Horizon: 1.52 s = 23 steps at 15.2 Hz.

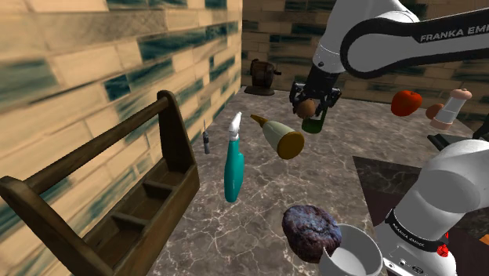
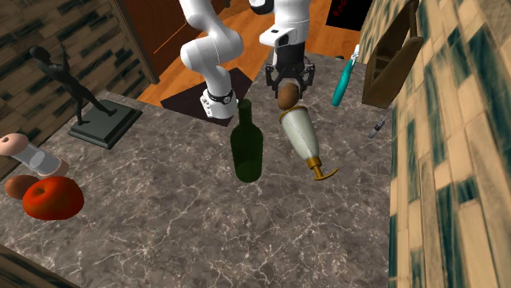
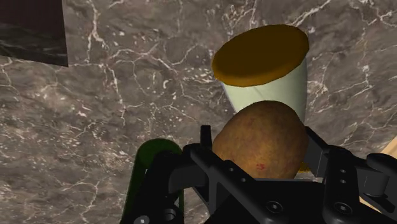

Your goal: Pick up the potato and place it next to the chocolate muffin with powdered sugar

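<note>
My black gripper (image 1: 313,100) is shut on a brown potato (image 1: 311,107) and holds it in the air above the marble counter. In the second exterior view the potato (image 2: 287,97) hangs in the gripper (image 2: 287,87) just over the wide end of a cream horn-shaped vessel (image 2: 303,137). The wrist view shows the potato (image 3: 267,143) clasped between the two fingers (image 3: 205,139), with the vessel's brown end (image 3: 261,54) beyond it. The dark chocolate muffin (image 1: 311,227) lies on the counter at the front of the shoulder view, near the arm's base.
A green bottle (image 2: 246,143) stands close beside the gripper. A white cup (image 1: 350,255) touches the muffin. A teal bottle (image 1: 233,161), a wooden caddy (image 1: 117,204), a small statue (image 1: 262,77), a red fruit (image 1: 406,102) and a pepper mill (image 1: 453,107) share the counter (image 1: 235,227).
</note>
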Motion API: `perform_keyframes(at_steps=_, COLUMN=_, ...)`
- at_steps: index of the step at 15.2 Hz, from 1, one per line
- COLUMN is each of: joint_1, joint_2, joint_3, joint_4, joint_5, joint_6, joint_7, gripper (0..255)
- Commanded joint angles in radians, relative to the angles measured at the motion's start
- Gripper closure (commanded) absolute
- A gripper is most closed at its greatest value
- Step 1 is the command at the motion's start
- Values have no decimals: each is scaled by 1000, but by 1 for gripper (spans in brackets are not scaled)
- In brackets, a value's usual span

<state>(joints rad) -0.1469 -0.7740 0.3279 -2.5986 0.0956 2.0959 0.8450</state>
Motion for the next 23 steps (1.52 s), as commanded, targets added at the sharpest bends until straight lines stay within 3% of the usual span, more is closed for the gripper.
perform_keyframes(at_steps=1, joint_1=33, joint_2=-79, joint_3=12, joint_4=-36, joint_5=21, joint_6=-44, joint_7=22, gripper=255)
perform_keyframes(at_steps=9, joint_1=183, joint_2=-343, joint_3=101, joint_4=-120, joint_5=116, joint_6=-234, joint_7=158, gripper=255)
perform_keyframes(at_steps=23, joint_1=228, joint_2=-337, joint_3=175, joint_4=-299, joint_5=183, joint_6=-57, joint_7=184, gripper=255)
